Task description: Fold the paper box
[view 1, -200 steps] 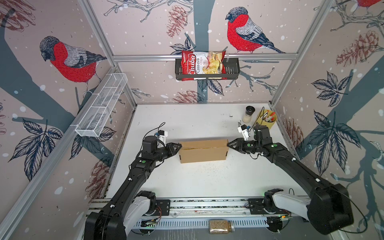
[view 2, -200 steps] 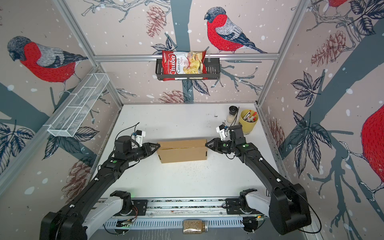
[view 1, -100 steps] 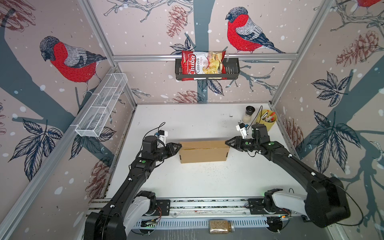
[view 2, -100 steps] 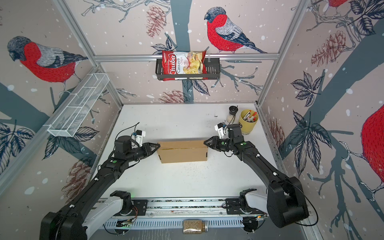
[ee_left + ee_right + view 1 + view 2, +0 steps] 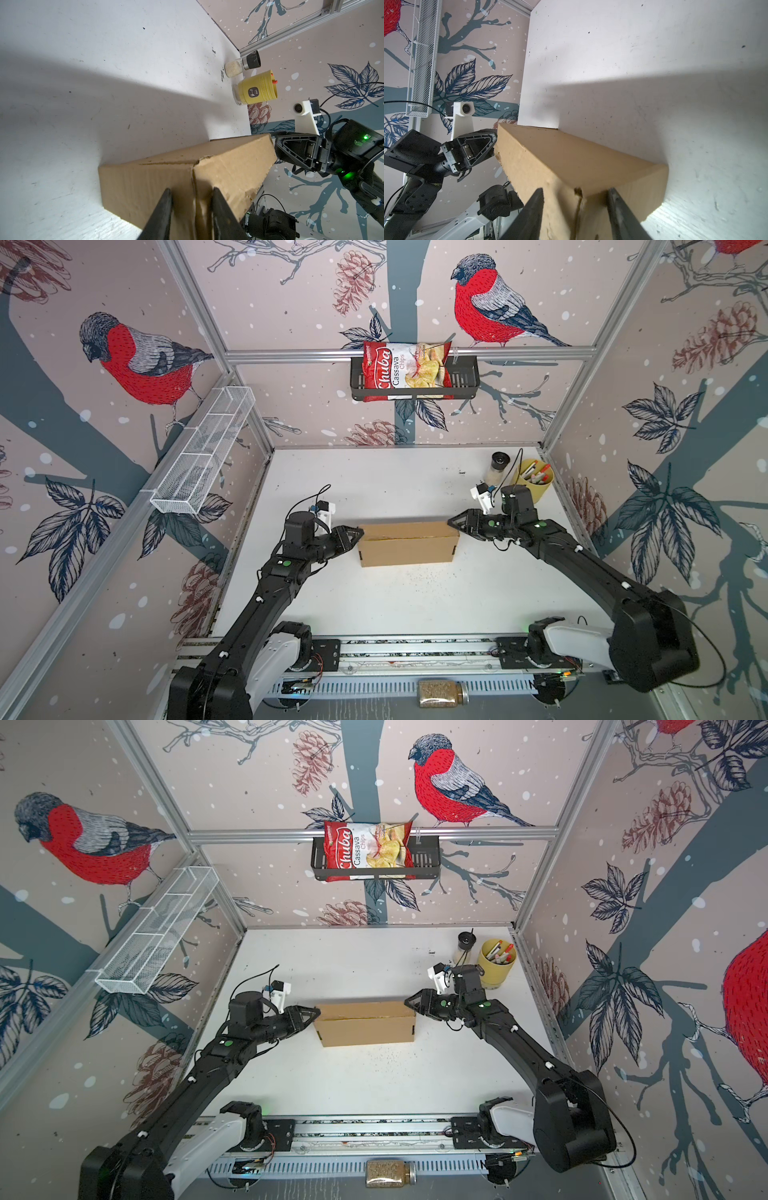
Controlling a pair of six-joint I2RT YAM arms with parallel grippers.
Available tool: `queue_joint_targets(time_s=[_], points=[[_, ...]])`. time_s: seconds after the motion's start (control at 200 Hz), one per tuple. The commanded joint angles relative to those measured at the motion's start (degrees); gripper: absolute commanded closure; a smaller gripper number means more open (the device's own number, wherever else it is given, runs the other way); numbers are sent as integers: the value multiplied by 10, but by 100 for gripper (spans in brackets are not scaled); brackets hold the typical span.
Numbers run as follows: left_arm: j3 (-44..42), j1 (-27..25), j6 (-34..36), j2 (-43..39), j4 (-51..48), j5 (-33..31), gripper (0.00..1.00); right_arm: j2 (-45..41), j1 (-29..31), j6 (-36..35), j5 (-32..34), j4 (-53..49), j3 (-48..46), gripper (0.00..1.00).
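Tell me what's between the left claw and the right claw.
The paper box lies between the left claw and the right claw, one at each end; both top views show it.

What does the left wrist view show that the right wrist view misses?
Left wrist only: the yellow cup, the black-lidded jar and the whole right gripper at the far end of the paper box. Right wrist only: the white mesh basket and the whole left gripper. Both: the paper box on the white table.

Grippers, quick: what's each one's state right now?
Left gripper: open, jaws parted at one end of the paper box.
Right gripper: open, jaws parted at the opposite end.
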Motion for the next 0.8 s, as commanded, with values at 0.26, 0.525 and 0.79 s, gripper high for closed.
queue_joint_targets(time_s=[0.26, 0.525, 0.79], points=[[25, -32, -35, 38, 74, 8, 63, -2, 21, 36, -4, 25, 18, 48], [90, -50, -29, 126, 146, 8, 63, 28, -6, 47, -4, 76, 48, 48], [127, -60, 21, 199, 197, 12, 59, 69, -40, 10, 10, 89, 79, 49]])
